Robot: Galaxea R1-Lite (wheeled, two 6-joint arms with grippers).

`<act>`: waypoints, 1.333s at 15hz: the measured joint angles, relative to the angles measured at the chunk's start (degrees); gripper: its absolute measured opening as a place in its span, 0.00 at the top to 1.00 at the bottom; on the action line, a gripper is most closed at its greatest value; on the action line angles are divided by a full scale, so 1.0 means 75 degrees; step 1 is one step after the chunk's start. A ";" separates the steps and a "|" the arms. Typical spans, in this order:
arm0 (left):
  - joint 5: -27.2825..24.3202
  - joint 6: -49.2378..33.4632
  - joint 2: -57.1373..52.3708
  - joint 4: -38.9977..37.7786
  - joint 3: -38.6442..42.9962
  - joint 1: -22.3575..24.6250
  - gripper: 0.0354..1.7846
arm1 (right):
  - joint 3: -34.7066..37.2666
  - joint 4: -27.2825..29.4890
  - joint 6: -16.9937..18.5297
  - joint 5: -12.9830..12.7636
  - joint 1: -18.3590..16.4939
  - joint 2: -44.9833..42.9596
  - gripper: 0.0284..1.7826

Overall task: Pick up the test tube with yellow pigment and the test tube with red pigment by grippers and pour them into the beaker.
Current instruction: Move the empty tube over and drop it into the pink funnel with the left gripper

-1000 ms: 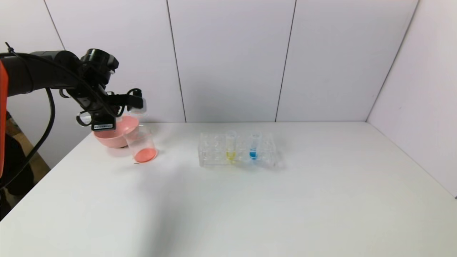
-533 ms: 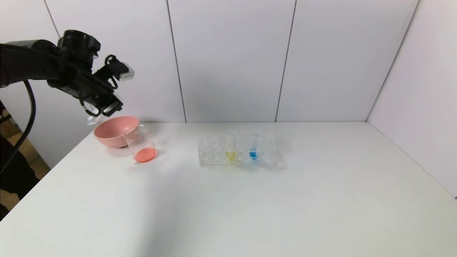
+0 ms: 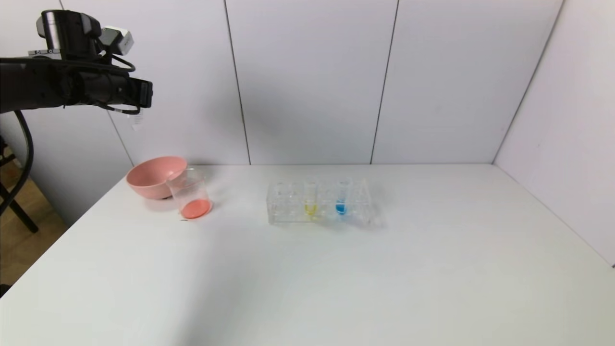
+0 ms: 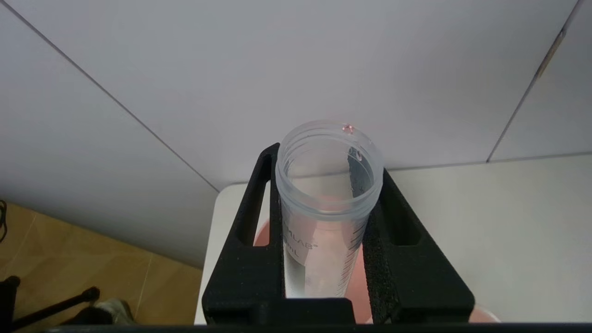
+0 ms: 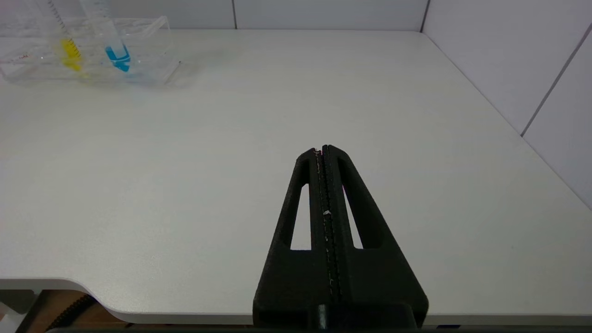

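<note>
Head view first: left gripper (image 3: 139,93) hangs high above the desk's far left corner, level, over the pink bowl (image 3: 153,177). Beside that bowl the beaker (image 3: 190,193) holds red liquid. Mid-desk, the clear rack (image 3: 319,203) keeps the test tube with yellow pigment (image 3: 311,198) and a blue tube (image 3: 341,197) upright.

Left wrist view: black fingers (image 4: 395,240) pinch the test tube with red pigment (image 4: 326,208), now empty save one drop at its rim; probably raised to stop drips.

Right wrist view: right gripper (image 5: 325,150) rests pressed together, empty, at the desk's near edge.
</note>
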 joint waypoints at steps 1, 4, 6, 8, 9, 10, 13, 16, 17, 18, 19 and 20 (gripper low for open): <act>0.0026 -0.0143 0.0016 -0.0450 0.0101 0.0003 0.74 | 0.0000 0.0000 0.0000 0.0000 0.0000 0.0000 0.95; 0.0140 -0.0525 0.0063 -0.1383 0.0439 0.0042 0.74 | 0.0000 0.0000 0.0000 0.0000 0.0000 0.0000 0.95; 0.0146 -0.0627 0.0099 -0.1438 0.0696 0.0080 0.74 | 0.0000 -0.0003 -0.0003 0.0000 0.0000 0.0000 0.95; 0.0143 -0.0796 0.0122 -0.1445 0.1060 0.0127 0.74 | 0.0000 0.0000 0.0000 0.0000 0.0000 0.0000 0.95; 0.0143 -0.0860 0.0133 -0.1450 0.1279 0.0135 0.74 | 0.0000 0.0000 0.0000 0.0000 0.0000 0.0000 0.95; 0.0143 -0.0889 0.0148 -0.1512 0.1534 0.0138 0.74 | 0.0000 0.0000 0.0000 0.0000 0.0000 0.0000 0.95; 0.0128 -0.0956 0.0200 -0.2505 0.2284 0.0226 0.74 | 0.0000 0.0000 0.0000 0.0000 0.0000 0.0000 0.95; 0.0055 -0.0918 0.0372 -0.3150 0.2552 0.0356 0.74 | 0.0000 0.0000 -0.0003 0.0000 0.0000 0.0000 0.95; 0.0041 -0.0913 0.0445 -0.3166 0.2547 0.0395 0.74 | 0.0000 0.0000 0.0000 0.0003 0.0000 0.0000 0.95; 0.0033 -0.0900 0.0530 -0.3170 0.2518 0.0426 0.74 | 0.0000 0.0000 0.0000 0.0000 0.0000 0.0000 0.95; 0.0029 -0.0896 0.0606 -0.3166 0.2489 0.0444 0.74 | 0.0000 0.0000 0.0000 0.0000 0.0000 0.0000 0.95; 0.0024 -0.0886 0.0673 -0.3165 0.2474 0.0455 0.74 | 0.0000 0.0000 0.0000 0.0000 0.0000 0.0000 0.95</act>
